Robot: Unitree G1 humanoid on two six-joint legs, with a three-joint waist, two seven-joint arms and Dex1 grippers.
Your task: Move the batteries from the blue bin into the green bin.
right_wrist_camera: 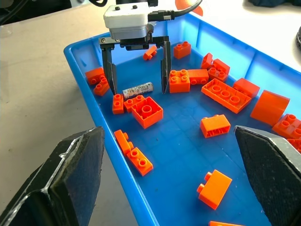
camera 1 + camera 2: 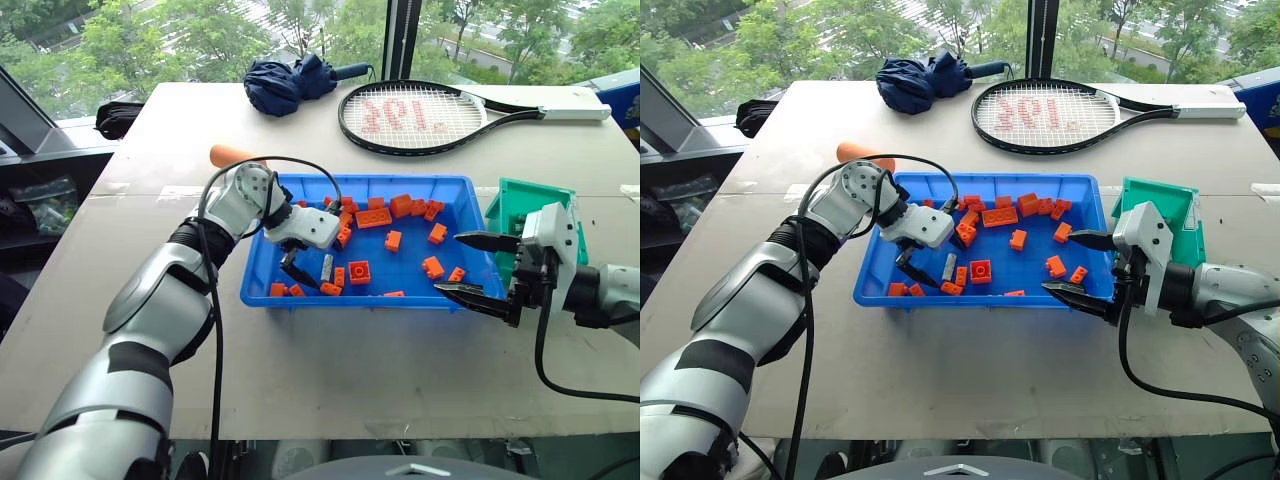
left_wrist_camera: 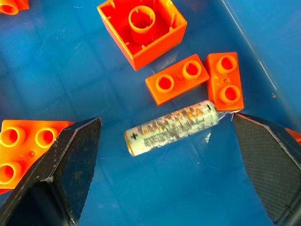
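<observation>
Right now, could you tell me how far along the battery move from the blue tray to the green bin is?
Early. Nothing looks moved yet: one battery still lies on the floor of the blue tray among orange bricks. In hand: the left gripper is open, one finger either side of that battery, not yet closed. The right gripper hangs open beside the green bin. Left: grip, carry, drop. The bin's inside is hidden.

place: indoor test space | cues: table (image 2: pixel 330 360) by window (image 2: pixel 200 40), trees outside, racket (image 2: pixel 420 117), umbrella (image 2: pixel 290 82)
</observation>
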